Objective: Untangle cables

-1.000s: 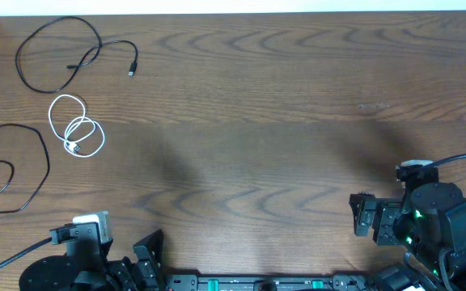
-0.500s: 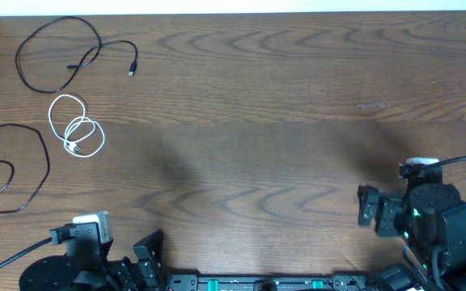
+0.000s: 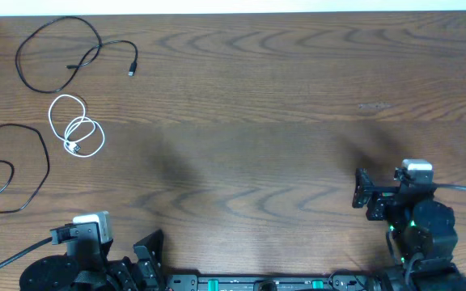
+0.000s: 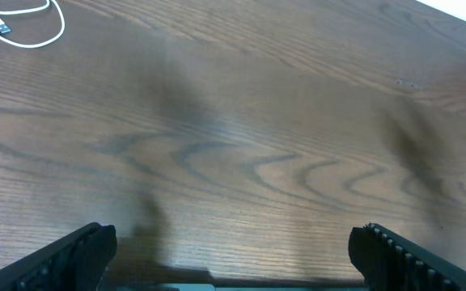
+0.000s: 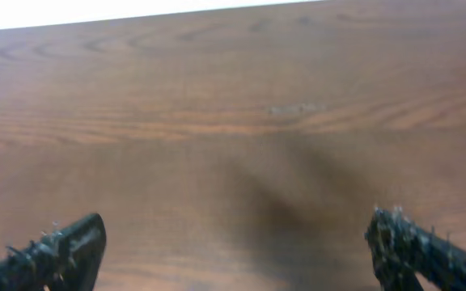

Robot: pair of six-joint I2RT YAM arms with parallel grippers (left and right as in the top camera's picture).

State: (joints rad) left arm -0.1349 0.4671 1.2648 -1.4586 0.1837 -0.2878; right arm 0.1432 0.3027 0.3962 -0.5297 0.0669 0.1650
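Observation:
Three cables lie apart at the table's left. One black cable [image 3: 59, 55] loops at the far left corner. The white cable [image 3: 77, 128] is coiled just below it and also shows at the top left of the left wrist view [image 4: 24, 20]. The second black cable [image 3: 10, 166] loops at the left edge. My left gripper [image 3: 140, 255] sits at the front left, open and empty [image 4: 233, 259]. My right gripper [image 3: 364, 198] is at the front right, far from the cables, open and empty [image 5: 237, 250].
The wooden table [image 3: 257, 105] has a small pale mark [image 3: 372, 106] at the right. The arm bases and a rail [image 3: 249, 283] run along the front edge.
My right arm has turned and shifted a little, its gripper now pointing further up the table. The left arm and the cables have not moved.

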